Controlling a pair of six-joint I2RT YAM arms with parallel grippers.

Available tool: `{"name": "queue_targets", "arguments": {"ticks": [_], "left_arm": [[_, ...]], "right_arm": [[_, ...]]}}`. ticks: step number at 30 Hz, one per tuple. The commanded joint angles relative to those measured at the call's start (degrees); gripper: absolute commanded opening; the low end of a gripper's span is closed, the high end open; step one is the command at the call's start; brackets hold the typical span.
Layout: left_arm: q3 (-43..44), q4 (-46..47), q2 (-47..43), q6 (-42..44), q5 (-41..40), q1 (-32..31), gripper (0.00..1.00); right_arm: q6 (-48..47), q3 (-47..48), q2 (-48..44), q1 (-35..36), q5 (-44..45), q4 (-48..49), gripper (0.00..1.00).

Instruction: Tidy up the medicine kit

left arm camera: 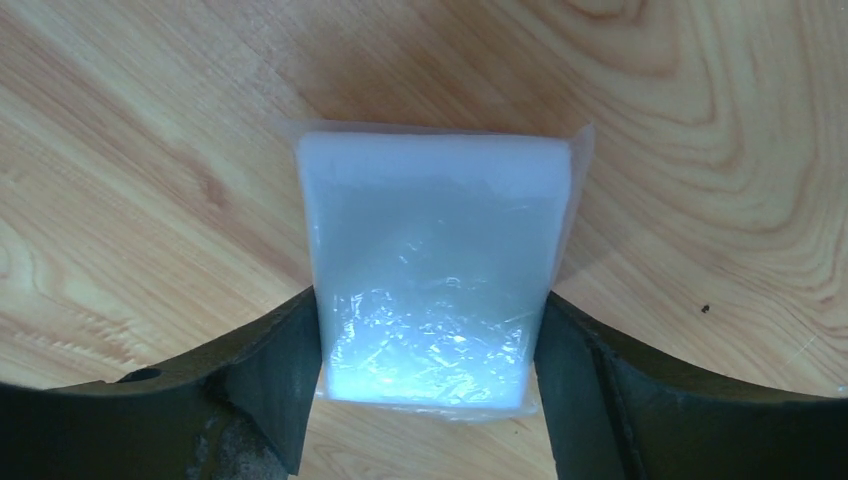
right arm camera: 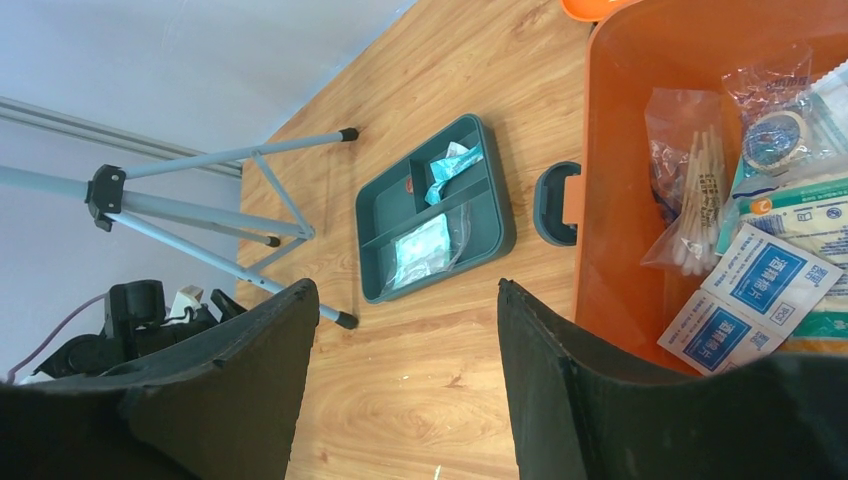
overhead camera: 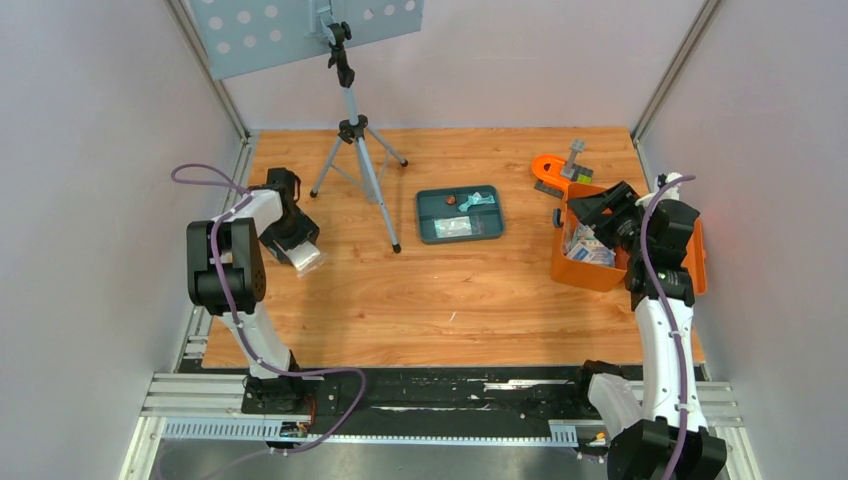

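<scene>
My left gripper (overhead camera: 302,254) is closing on a white pad sealed in a clear plastic packet (overhead camera: 308,260), low over the wood at the table's left. In the left wrist view both fingers are at the packet's (left arm camera: 435,270) sides. A teal divided tray (overhead camera: 425,215) lies mid-table and holds a clear packet (right arm camera: 420,248) and a small teal item (right arm camera: 450,160). The orange kit box (overhead camera: 585,272) stands at the right. It holds bagged cotton swabs (right arm camera: 690,200), a tape roll (right arm camera: 775,130) and blue-white sachets (right arm camera: 750,300). My right gripper (overhead camera: 598,205) is open and empty above the box's left edge.
A tripod (overhead camera: 360,140) stands left of the tray, one foot near the tray's front-left corner. An orange toy piece (overhead camera: 548,167) lies behind the box. A small dark clip (right arm camera: 557,203) is attached to the box's left side.
</scene>
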Motion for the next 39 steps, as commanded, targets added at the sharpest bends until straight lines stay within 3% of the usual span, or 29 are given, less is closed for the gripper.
{"name": "queue_targets", "arguments": {"ticks": [1, 7, 11, 15, 21, 24, 28, 35, 39], "left_arm": [[0.4, 0.1, -1.5, -0.1, -1.1, 0.4, 0.75], [-1.9, -1.5, -7.5, 1.9, -1.5, -1.2, 0.69], [-3.3, -5.3, -13.7, 4.2, -1.6, -6.1, 0.69], [-5.2, -9.4, -21.2, 5.3, -0.7, -16.1, 0.69], [-5.8, -14.1, -25.8, 2.9, -2.7, -37.3, 0.69], [-2.8, -13.9, -23.0, 3.0, -2.8, -48.2, 0.7], [2.3, -10.0, -15.2, 4.7, 0.1, -55.6, 0.7], [12.0, -4.4, -4.9, 8.4, 8.6, -59.8, 0.7], [15.3, -2.4, -0.4, 9.3, 11.1, -60.4, 0.77]], "right_arm": [[1.1, -0.2, -1.1, 0.5, -1.2, 2.2, 0.64], [1.6, 0.0, -2.2, 0.6, -1.6, 2.2, 0.64], [1.6, 0.1, -1.9, 1.1, -2.0, 2.1, 0.64], [1.5, -0.6, -1.8, 2.0, -2.0, 2.1, 0.64], [0.7, -1.1, -2.0, 2.3, -1.9, 1.2, 0.64], [0.2, -1.0, -2.0, 2.4, -1.8, 0.4, 0.64], [0.0, -1.3, -2.0, 2.4, -1.7, -0.3, 0.64], [-2.2, -0.8, -3.7, 2.4, 1.2, -4.0, 0.64], [-2.3, -0.9, -4.3, 2.4, 1.7, -4.7, 0.64]]}}
